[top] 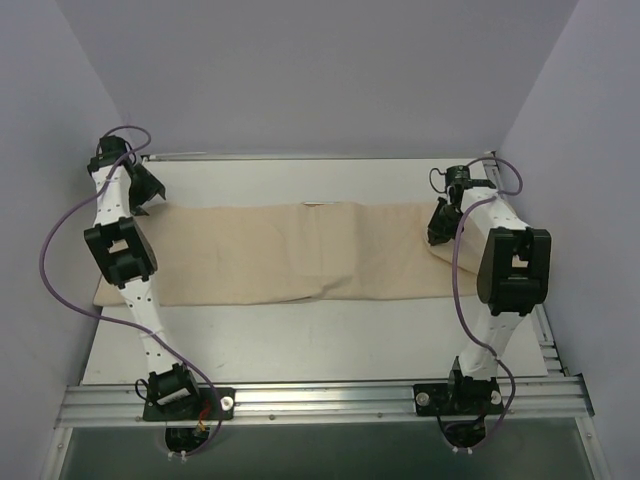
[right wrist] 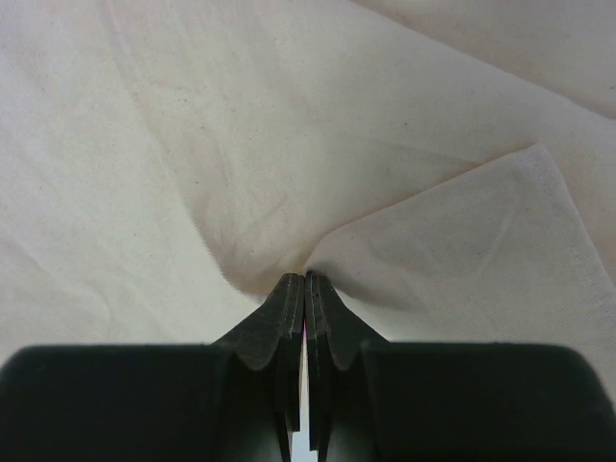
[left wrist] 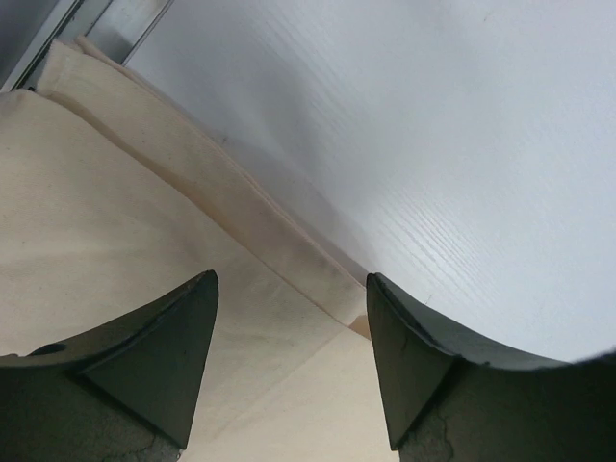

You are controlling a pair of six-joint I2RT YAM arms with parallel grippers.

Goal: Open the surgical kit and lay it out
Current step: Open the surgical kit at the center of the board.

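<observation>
Cloth wrap (top: pixel 300 250), L end effector (left wrist: pixel 291 289) wide over left edge, R end effector (right wrist: pixel 305 281) pinching rt end

Top view is evenly, diffusely lit with a cool cast; soft shadows are thrown beside the arms (top: pixel 128 258) onto the table (top: pixel 300 340). In the left wrist view the table is washed pale and the left fingers (left wrist: pixel 154 366) are rendered dark and soft. In the right wrist view the cloth wrap (right wrist: pixel 241 144) weave is resolved; the right fingers (right wrist: pixel 274 318) are blurred.
</observation>
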